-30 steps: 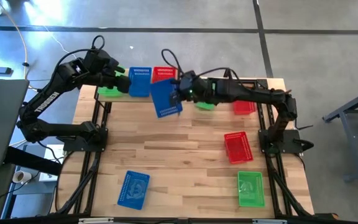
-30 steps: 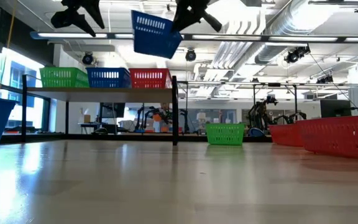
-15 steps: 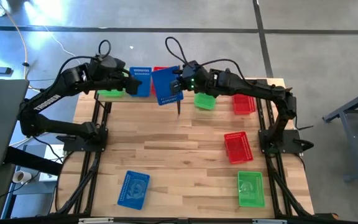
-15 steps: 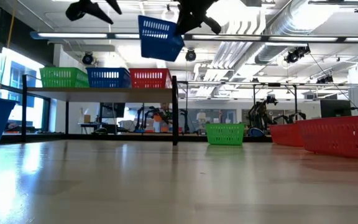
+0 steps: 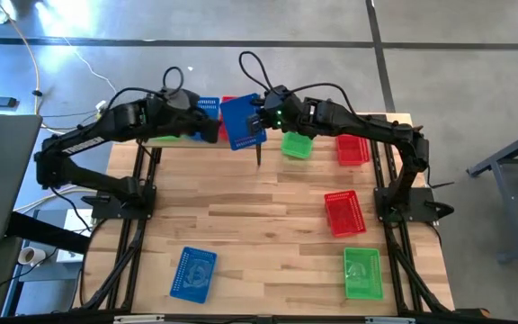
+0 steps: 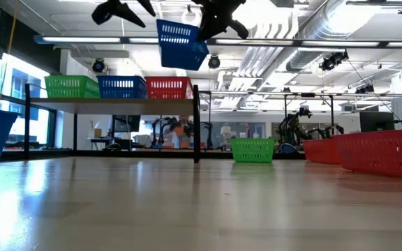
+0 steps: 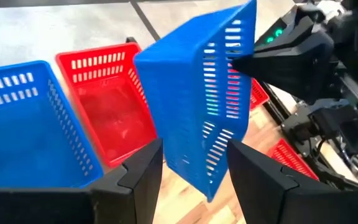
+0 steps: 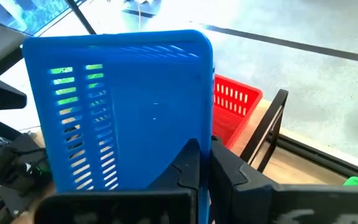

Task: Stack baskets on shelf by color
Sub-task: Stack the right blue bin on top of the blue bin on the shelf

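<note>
My right gripper (image 5: pixel 259 121) is shut on a blue basket (image 5: pixel 243 121), held tilted high above the table in the low view (image 6: pixel 181 45). My left gripper (image 7: pixel 194 171) is open. Its fingers are still short of that basket, to its left. It also shows in the high view (image 5: pixel 212 130). The shelf (image 6: pixel 117 102) at the far left carries a green basket (image 6: pixel 72 86), a blue basket (image 6: pixel 122 86) and a red basket (image 6: pixel 167 87) side by side on their bottoms. My right gripper pinches one wall of the blue basket (image 8: pixel 185 149) between its two fingers. The fingers come roughly level from the table's right side. The basket is lifted clear, tilted, above the level of the shelf's baskets.
On the tabletop lie a green basket (image 5: pixel 296 144) and a red basket (image 5: pixel 352 148) at the far right, a red basket (image 5: pixel 344 212) at mid right, a green basket (image 5: pixel 362 273) at the near right and a blue basket (image 5: pixel 192 272) at the near left.
My right gripper has carried the blue basket up and toward the far edge, then held nearly still. My left gripper has moved toward the table's right, from over the shelf's baskets toward the held basket, staying open.
</note>
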`<state>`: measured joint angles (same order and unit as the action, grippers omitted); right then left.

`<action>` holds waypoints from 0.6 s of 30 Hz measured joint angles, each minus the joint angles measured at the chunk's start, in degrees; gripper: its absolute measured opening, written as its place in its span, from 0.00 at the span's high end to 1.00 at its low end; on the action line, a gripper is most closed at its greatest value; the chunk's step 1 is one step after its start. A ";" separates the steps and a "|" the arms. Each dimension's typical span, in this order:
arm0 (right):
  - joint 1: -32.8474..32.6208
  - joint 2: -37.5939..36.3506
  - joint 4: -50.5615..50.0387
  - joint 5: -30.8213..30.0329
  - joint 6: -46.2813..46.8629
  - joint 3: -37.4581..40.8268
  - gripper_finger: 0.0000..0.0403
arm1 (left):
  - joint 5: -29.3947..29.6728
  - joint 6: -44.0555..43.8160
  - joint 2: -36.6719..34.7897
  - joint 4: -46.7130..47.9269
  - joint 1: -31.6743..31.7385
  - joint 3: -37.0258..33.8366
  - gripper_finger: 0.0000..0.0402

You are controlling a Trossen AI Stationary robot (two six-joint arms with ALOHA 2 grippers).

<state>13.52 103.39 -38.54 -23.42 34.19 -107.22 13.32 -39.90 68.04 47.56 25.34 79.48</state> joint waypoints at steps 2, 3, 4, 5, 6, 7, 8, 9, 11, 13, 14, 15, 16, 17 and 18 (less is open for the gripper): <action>0.00 0.00 -0.07 0.00 -0.20 0.00 1.00 | 0.73 0.00 1.13 -0.22 -0.02 0.00 0.58; 0.00 0.00 -0.19 0.00 -0.49 0.00 1.00 | 1.25 -0.02 1.69 -0.48 -0.02 0.00 0.58; 0.00 0.00 -0.24 -0.02 -1.06 0.00 1.00 | 1.31 -0.04 2.14 -0.80 -0.02 0.00 0.58; 0.00 0.00 -0.30 -0.02 -1.37 0.00 1.00 | 1.31 -0.30 2.62 -1.16 -0.02 0.00 0.58; 0.00 0.00 -0.51 -0.06 -1.62 0.00 1.00 | 1.31 -0.44 2.98 -1.57 -0.02 0.00 0.58; 0.00 0.00 -0.74 -0.29 -1.68 0.00 1.00 | 1.34 -0.44 3.33 -1.71 -0.11 0.00 0.58; 0.00 0.00 -0.87 -0.66 -1.69 0.00 1.00 | 1.54 -0.45 3.66 -1.79 -0.30 0.00 0.58; 0.00 0.00 -1.02 -0.98 -1.68 0.00 1.00 | 1.85 -0.54 4.01 -1.92 -0.53 0.00 0.58; 0.00 0.00 -1.09 -1.45 -1.70 0.00 1.00 | 2.73 -1.33 4.60 -1.96 -0.97 0.00 0.58; 0.00 0.00 -1.07 -1.40 -1.62 0.00 1.00 | 4.02 -1.51 5.03 -2.02 -1.22 0.00 0.58; 0.00 0.14 -1.02 -1.32 -1.34 0.00 1.00 | 4.65 -1.51 5.31 -2.17 -1.35 0.00 0.58; 0.00 0.31 -0.73 -1.21 -1.23 0.00 1.00 | 5.16 -1.55 5.65 -2.20 -1.50 0.00 0.58; 0.00 0.43 -0.58 -0.84 -1.23 0.00 1.00 | 5.44 -1.72 6.01 -2.17 -1.51 0.00 0.58; 0.00 0.51 -0.61 -0.29 -1.23 0.00 1.00 | 5.52 -1.99 6.28 -2.13 -1.51 0.00 0.58; -0.03 0.58 -0.37 0.13 -1.16 0.00 1.00 | 5.56 -2.00 6.54 -2.22 -1.51 0.00 0.58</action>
<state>13.49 103.97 -38.91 -23.29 33.03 -107.22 18.88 -41.90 74.58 45.35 23.83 79.48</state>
